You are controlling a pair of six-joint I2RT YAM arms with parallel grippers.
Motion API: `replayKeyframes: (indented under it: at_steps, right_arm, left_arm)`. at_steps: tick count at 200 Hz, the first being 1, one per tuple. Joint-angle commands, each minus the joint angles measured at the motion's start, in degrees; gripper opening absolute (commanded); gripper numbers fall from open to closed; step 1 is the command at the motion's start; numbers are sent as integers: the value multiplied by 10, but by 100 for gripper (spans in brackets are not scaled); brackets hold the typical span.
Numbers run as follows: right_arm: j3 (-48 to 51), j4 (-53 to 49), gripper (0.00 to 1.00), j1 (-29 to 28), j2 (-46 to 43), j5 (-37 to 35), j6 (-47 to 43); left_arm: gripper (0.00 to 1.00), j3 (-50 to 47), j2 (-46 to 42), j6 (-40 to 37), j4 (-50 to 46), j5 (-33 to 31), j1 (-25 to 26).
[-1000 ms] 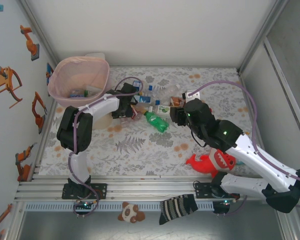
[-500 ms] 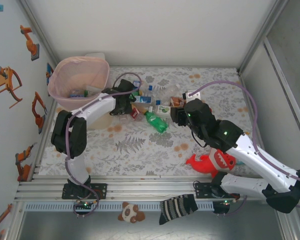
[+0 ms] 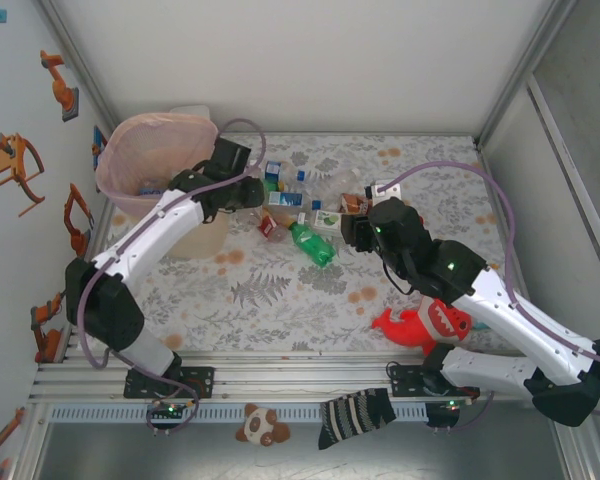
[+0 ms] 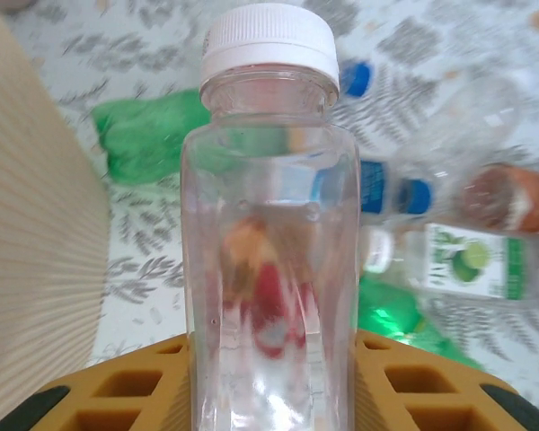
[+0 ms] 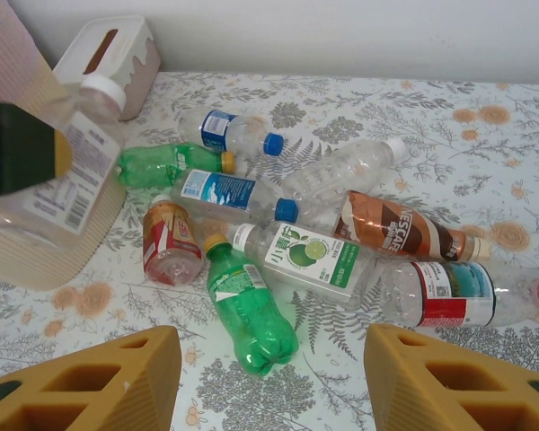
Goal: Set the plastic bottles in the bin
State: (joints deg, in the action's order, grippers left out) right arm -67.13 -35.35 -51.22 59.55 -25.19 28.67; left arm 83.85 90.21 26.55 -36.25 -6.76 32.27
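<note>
Bottle (image 4: 269,233), clear plastic, white cap (image 4: 269,40) seemingly ribbed, gripped by left claw (image 4: 271,388); right claw (image 5: 271,382) open, empty.

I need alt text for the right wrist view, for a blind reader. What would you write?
The open right gripper hovers above a heap of plastic bottles lying on a fern-print table, a green bottle nearest. At left, the left gripper holds a clear white-capped bottle close to the bin.

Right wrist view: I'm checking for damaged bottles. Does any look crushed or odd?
Yes: the squat red bottle, just left of the big green bottle, looks squashed and crumpled.
</note>
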Motion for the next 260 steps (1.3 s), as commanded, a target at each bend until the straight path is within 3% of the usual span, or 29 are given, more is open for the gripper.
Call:
replayKeyframes:
  at_steps: [1, 40, 111, 189, 221, 260]
  right_arm:
    - [-5, 2, 56, -3, -5, -19, -1]
    - [-7, 3, 56, -3, -1, -17, -5]
    - [-10, 3, 56, -3, 3, -17, -10]
    - [-10, 3, 56, -3, 7, -14, -8]
    - [-12, 3, 56, -3, 12, -12, -7]
    - [-14, 3, 56, -3, 17, -8, -7]
  left_arm:
    - [32, 33, -33, -29, 32, 57, 2]
    - [30, 79, -61, -41, 32, 81, 2]
    - [31, 212, -70, -93, -73, 11, -24]
    - [31, 222, -89, -88, -138, 2, -146]
    - [31, 201, -84, -97, -157, 28, -201]
    - [31, 194, -61, -128, -192, 46, -234]
